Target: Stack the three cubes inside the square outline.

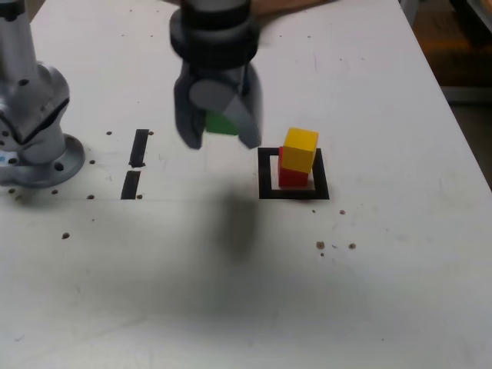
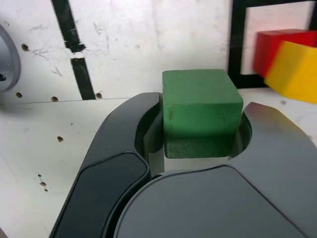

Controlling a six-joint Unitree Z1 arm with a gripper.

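A: We note a white table (image 1: 384, 307), speckled with small dark marks. Location of the cubes?

B: We find the green cube (image 2: 200, 111) clamped between the jaws of the tool (image 1: 221, 132), raised above the table. The yellow cube (image 1: 300, 150) sits on the red cube (image 1: 291, 177), slightly askew, inside the square outline (image 1: 265, 173).

A: Relation of tool to stack?

B: We see it to the exterior view's left of the outline, apart from the stack. Two short tape strips (image 1: 135, 163) and the arm base (image 1: 34, 146) lie further left.
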